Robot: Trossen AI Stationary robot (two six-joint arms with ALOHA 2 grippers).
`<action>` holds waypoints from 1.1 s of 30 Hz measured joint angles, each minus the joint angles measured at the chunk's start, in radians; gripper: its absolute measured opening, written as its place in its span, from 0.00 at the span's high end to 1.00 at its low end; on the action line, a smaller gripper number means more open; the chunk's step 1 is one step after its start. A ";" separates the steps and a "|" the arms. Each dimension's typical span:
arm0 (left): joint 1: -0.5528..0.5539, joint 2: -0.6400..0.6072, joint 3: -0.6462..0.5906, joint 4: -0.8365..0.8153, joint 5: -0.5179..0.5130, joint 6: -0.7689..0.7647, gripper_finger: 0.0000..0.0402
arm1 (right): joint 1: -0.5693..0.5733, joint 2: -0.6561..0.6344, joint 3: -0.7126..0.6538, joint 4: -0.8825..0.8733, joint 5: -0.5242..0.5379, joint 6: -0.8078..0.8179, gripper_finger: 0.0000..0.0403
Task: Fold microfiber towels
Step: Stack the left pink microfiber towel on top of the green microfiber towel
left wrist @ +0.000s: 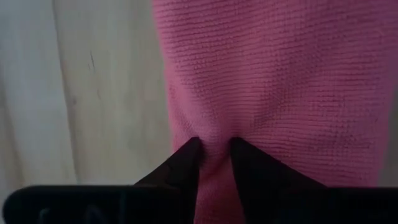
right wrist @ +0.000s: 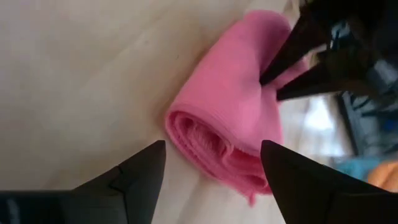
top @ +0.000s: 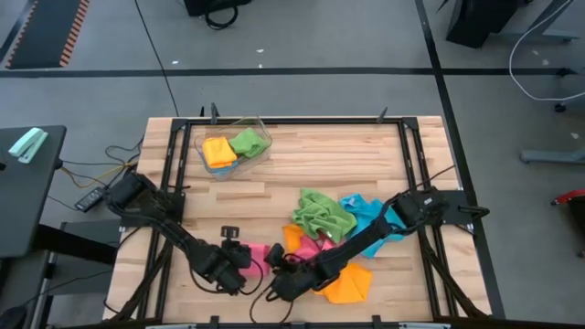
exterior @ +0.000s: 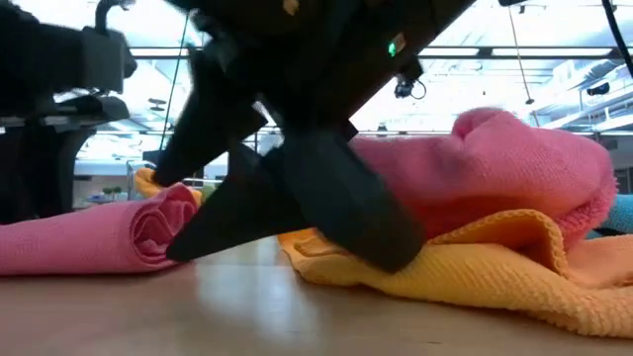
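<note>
The left gripper (left wrist: pixel 214 146) pinches a fold of the pink towel (left wrist: pixel 273 81) between its fingertips. The right gripper (right wrist: pixel 211 162) stands open, the towel's rolled end lying between its spread fingers, unheld.

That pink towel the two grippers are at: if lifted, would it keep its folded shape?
Probably not. The pink towel looks soft, bunching where the left gripper pinches it. Its loose folds would likely sag open. The knit looks grippy, so slipping seems unlikely.
</note>
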 joint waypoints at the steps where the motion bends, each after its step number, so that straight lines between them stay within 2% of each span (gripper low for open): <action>1: -0.006 -0.005 -0.018 0.023 -0.004 -0.003 0.75 | 0.002 0.011 0.013 -0.010 0.013 -0.042 0.32; 8: -0.031 -0.022 -0.086 0.123 -0.035 -0.010 0.80 | -0.001 0.023 0.023 -0.003 0.052 -0.401 0.32; 12: -0.031 -0.022 -0.086 0.127 -0.038 -0.023 0.81 | -0.032 0.022 0.023 0.008 0.012 -0.506 0.32; 14: -0.031 -0.021 -0.086 0.126 -0.038 -0.023 0.82 | -0.048 0.023 0.023 0.026 -0.010 -0.538 0.32; 17: -0.031 -0.020 -0.086 0.126 -0.037 -0.023 0.83 | -0.064 0.025 0.023 0.031 -0.097 -0.573 0.32; 23: -0.030 -0.019 -0.086 0.129 -0.037 -0.026 0.82 | -0.066 0.066 0.028 0.122 -0.115 -0.688 0.32; 26: -0.030 -0.018 -0.086 0.130 -0.038 -0.031 0.82 | -0.068 0.076 0.027 0.127 -0.135 -0.691 0.33; 29: -0.030 -0.018 -0.086 0.131 -0.039 -0.032 0.83 | -0.072 0.077 0.027 0.126 -0.150 -0.675 0.38; 33: -0.030 -0.018 -0.086 0.131 -0.040 -0.048 0.84 | -0.072 0.079 0.027 0.124 -0.171 -0.653 0.52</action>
